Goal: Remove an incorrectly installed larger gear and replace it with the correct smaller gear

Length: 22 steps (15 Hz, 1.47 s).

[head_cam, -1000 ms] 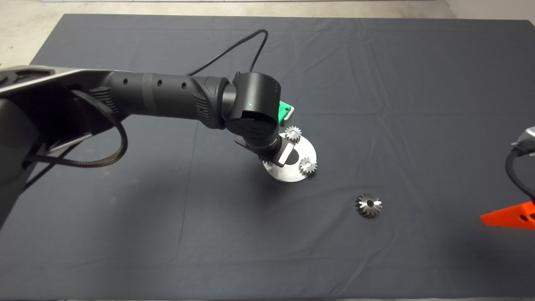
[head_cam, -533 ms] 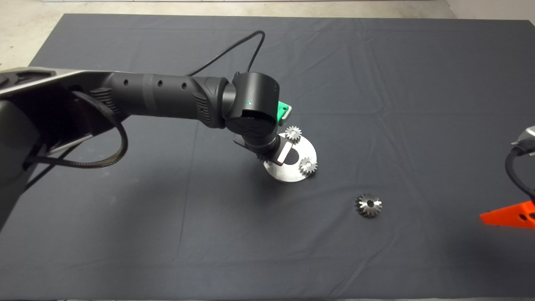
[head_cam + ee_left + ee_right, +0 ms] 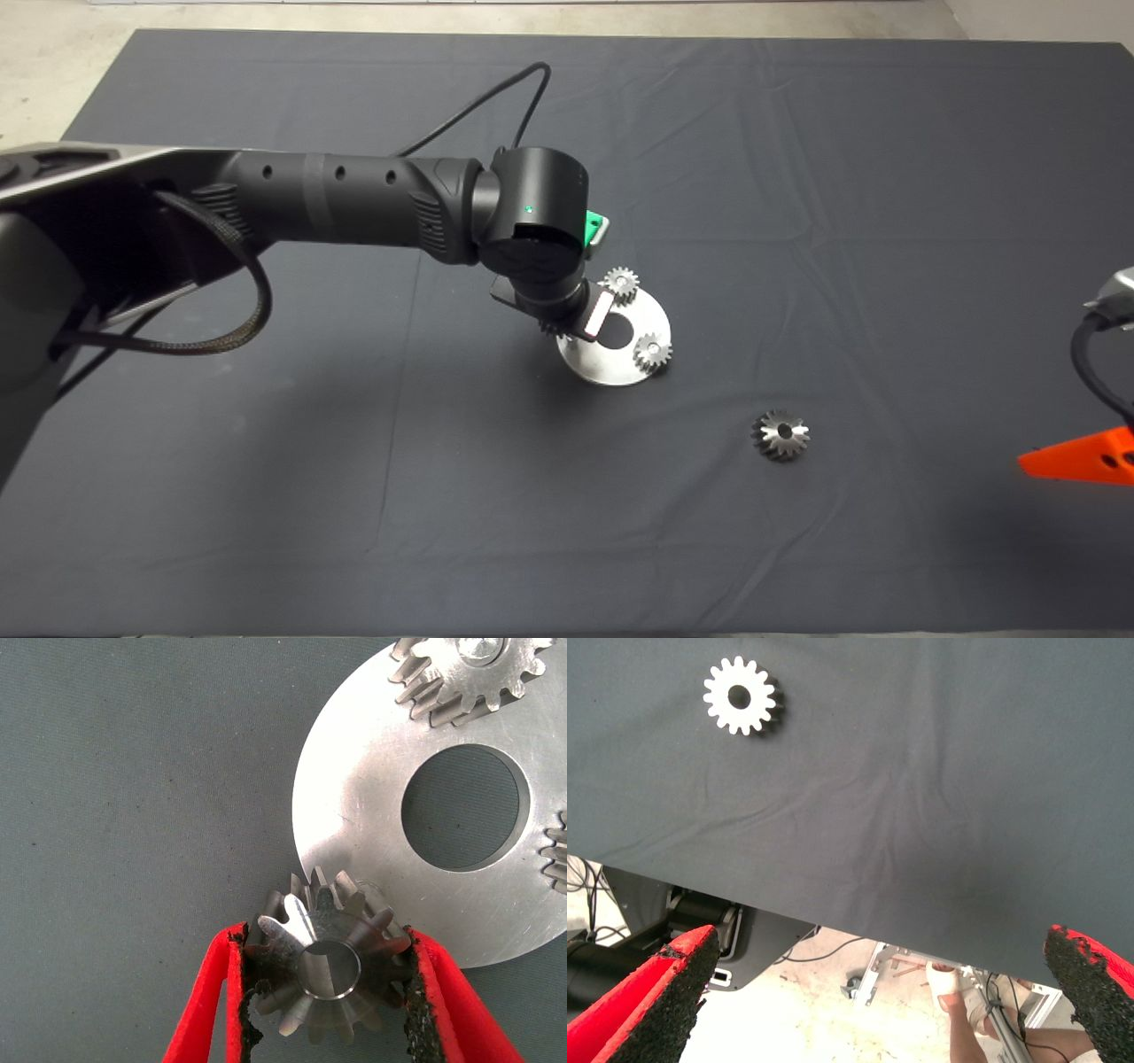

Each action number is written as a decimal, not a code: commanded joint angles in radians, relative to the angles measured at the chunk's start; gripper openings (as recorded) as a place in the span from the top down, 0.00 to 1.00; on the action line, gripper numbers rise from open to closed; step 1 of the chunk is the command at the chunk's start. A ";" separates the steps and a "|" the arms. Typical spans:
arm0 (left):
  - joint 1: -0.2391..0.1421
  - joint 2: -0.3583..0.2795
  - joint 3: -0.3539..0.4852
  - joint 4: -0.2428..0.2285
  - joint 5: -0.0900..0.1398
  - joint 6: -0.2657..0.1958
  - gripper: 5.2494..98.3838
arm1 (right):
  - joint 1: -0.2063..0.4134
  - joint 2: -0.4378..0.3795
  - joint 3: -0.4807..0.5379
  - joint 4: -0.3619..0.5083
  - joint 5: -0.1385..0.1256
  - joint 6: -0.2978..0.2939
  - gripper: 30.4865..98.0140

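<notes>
The small gear sits clamped between the red fingers of the left gripper, which are narrowed onto its toothed sides. It is at the left rim of the round metal plate, overlapping the edge; whether it rests on the plate cannot be told. Two more small gears stand on the plate's far and right rim, around its centre hole. The large gear lies flat on the dark mat, well apart to the near right. The right gripper waits at the right edge, fingers wide and holding nothing.
</notes>
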 commanded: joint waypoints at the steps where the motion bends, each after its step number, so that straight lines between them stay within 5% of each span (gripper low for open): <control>1: -0.017 0.001 0.002 -0.006 0.026 -0.027 0.73 | 0.016 0.001 0.003 0.037 -0.034 -0.003 0.02; 4: -0.017 0.001 0.010 -0.006 0.026 -0.081 0.73 | 0.014 0.000 0.003 0.037 -0.033 -0.003 0.02; 22: 0.015 0.008 -0.027 -0.003 0.012 -0.109 0.73 | 0.016 0.000 0.004 0.037 -0.031 -0.003 0.02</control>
